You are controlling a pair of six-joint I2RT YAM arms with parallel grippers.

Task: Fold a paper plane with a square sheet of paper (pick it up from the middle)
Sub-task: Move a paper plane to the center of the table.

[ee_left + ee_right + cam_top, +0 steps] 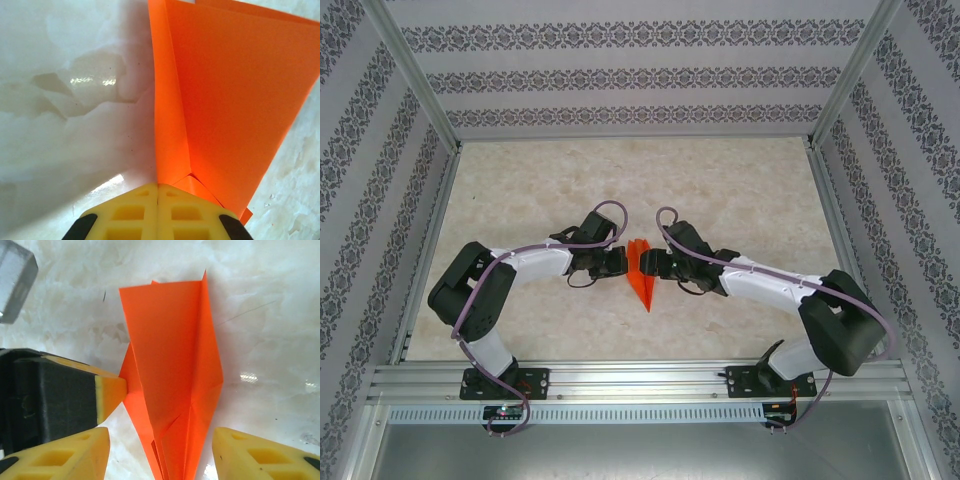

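- The orange sheet was already folded into a narrow dart, so the task looked to be at its last stage: finishing or setting the creases of the paper plane (640, 272).
- The plane lay at the middle of the table between the two arms, its point toward the robot's bases.
- The left gripper (158, 192) was pinched shut on the plane's left side, near where the folds meet, with the paper rising away from its yellow fingertips.
- The right gripper (161, 445) stood open, one finger on each side of the plane's narrow end, touching nothing that I could make out.
- The next move probably called for the right fingers to close gently on the centre fold while the left held firm. Thin paper would buckle or slide under a crooked squeeze.
- The tabletop (740, 190) was pale, marbled and glossy, with spots of glare.
- Patterned wallpaper (620, 70) in banded rows closed in three sides, with aluminium posts (415, 75) at the corners and an aluminium rail (640, 382) carrying the arm bases.
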